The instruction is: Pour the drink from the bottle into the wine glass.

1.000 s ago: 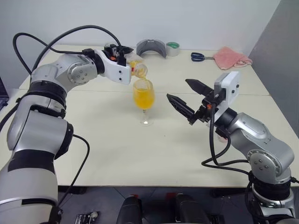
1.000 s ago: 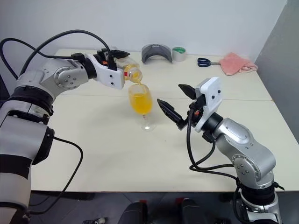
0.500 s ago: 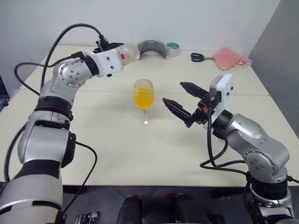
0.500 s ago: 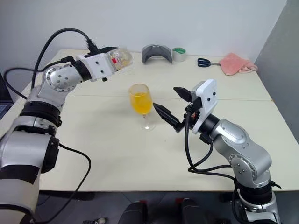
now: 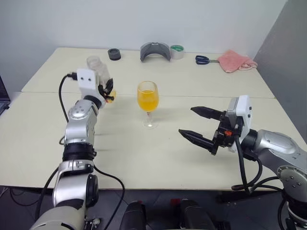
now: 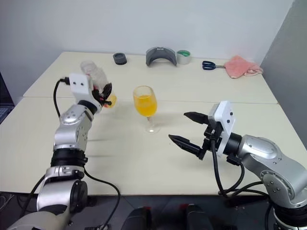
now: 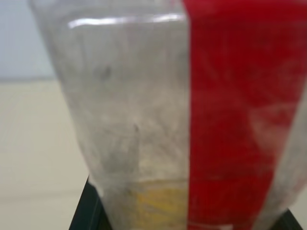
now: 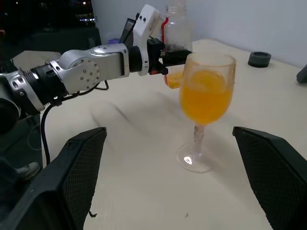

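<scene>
I have the left hand (image 5: 105, 91) clamped on the bottle (image 6: 97, 76), upright and nearly empty, a little drink at its base, just left of the glass (image 5: 147, 96). The glass stands mid-desk (image 5: 158, 153), its bowl well filled with drink (image 8: 204, 98). My right hand (image 5: 201, 125) hangs empty, fingers spread wide, near the glass's right. The risk: setting the bottle down crooked could topple it, and a right-arm swing could clip the stem and spill everything.
</scene>
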Action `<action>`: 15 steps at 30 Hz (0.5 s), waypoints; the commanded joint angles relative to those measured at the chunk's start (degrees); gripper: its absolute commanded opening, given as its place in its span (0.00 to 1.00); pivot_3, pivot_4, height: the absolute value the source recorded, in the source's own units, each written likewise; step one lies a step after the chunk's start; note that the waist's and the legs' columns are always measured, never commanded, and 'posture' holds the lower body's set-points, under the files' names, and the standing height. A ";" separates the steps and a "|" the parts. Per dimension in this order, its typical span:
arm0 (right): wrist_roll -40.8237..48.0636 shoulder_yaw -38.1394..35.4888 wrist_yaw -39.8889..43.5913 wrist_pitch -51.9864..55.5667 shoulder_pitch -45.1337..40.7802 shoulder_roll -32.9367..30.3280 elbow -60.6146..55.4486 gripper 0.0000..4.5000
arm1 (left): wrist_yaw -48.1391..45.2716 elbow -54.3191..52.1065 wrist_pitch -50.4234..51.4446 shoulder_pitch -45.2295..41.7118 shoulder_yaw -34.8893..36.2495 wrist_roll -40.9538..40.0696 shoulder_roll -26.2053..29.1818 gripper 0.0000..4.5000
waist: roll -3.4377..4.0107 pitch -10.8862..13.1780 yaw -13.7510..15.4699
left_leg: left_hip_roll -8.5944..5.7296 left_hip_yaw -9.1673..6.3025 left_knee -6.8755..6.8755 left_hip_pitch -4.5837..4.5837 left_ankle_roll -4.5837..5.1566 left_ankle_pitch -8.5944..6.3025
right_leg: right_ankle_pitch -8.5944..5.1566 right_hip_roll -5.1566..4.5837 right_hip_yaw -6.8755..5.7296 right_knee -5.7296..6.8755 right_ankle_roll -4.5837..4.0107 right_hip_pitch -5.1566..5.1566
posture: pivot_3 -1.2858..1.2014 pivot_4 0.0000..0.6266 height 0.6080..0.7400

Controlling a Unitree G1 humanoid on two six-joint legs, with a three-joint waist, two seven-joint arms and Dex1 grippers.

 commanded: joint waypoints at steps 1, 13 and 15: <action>1.94 -2.12 0.56 -1.60 1.37 -0.52 -3.48 1.00 | 0.93 -5.72 1.45 2.31 2.23 -1.70 0.60 0.36 | -0.01 -0.01 0.04 | 0.00 0.00 0.00 0.01 0.00 0.00 | 0.00 0.00 0.00 0.00 0.00 0.01 | 0.52 0.24 1.00; 5.40 -3.76 -2.31 -2.02 5.67 -1.29 -8.96 1.00 | -0.20 -5.21 -0.55 7.52 1.57 -1.84 -0.26 0.36 | -0.03 -0.03 0.20 | -0.03 0.00 -0.01 0.04 0.00 0.00 | 0.00 -0.01 0.01 -0.05 0.01 0.08 | 0.52 0.24 1.00; 6.18 -3.63 -3.78 -1.66 5.11 -1.46 -9.56 1.00 | -0.28 -4.70 -1.24 8.16 1.20 -1.31 -0.37 0.36 | -0.03 -0.03 0.15 | -0.01 0.00 -0.01 0.05 0.00 0.00 | 0.00 0.00 0.02 -0.04 0.01 0.08 | 0.52 0.24 1.00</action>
